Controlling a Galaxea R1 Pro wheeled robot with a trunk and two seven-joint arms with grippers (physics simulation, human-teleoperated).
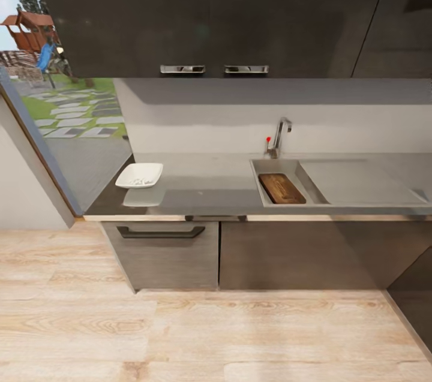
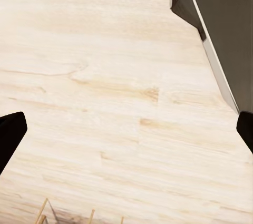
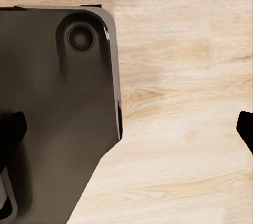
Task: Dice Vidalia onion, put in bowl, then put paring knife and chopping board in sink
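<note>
Chopping board (image 1: pixel 282 188) lies in sink (image 1: pixel 300 167) basin, tap (image 1: pixel 279 135) behind. Bowl (image 1: pixel 139 176) on surface (image 1: pixel 210 184) well left, pale bits inside. Left end effector (image 2: pixel 126 132) and right end effector (image 3: pixel 129 129) wide apart, empty, over wood floor (image 2: pixel 105 76).

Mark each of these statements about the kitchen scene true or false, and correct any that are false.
1. The chopping board lies in the sink. True.
2. The bowl stands on the drainboard beside the tap. False: it stands on the countertop, well apart from the sink, toward the window end.
3. The bowl holds small pale pieces. True, though what they are is too small to tell.
4. The left claw grips the chopping board. False: its fingertips stand wide apart over bare wooden floor, holding nothing.
5. The tap stands at the back of the sink, against the wall. True.
6. The right claw is shut. False: it is open.
</note>
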